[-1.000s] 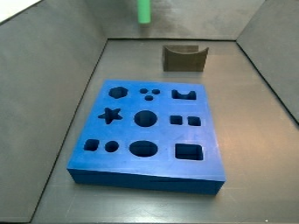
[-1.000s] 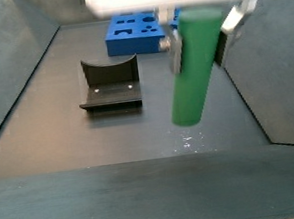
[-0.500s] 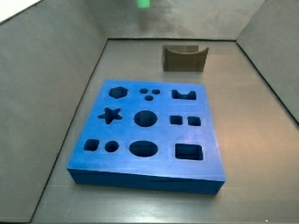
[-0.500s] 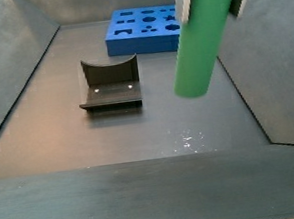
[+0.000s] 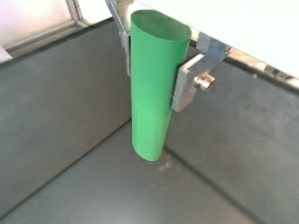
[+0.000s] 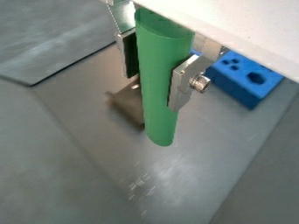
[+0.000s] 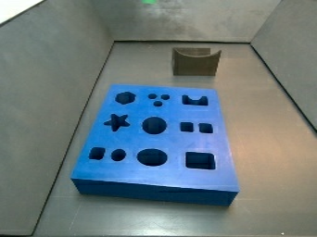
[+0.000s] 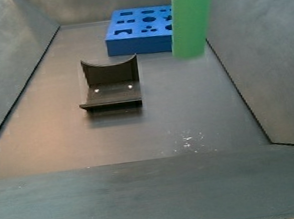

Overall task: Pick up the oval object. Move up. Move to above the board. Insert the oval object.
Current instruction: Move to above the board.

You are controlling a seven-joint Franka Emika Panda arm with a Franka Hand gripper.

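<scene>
Gripper (image 5: 156, 63) pinching the oval object (image 5: 156, 87), now higher vs a sec ago, clear of floor. Lift's done; the board (image 7: 155, 139) sits well apart, so traverse comes next.

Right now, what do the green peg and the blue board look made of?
Oval object, clamped between the gripper jaws: smooth, matte, evenly coloured, likely moulded or printed plastic. Board: matte blue slab with clean-edged cutouts, probably plastic too, possibly dense foam.

No legible text, label, brand, number or sign appears in any view. The claw (image 5: 158, 66), clamped on the oval object (image 5: 155, 87) high above the floor, carries no marking; the board (image 7: 155, 139) and the fixture (image 8: 109, 84) are likewise unlettered.
</scene>
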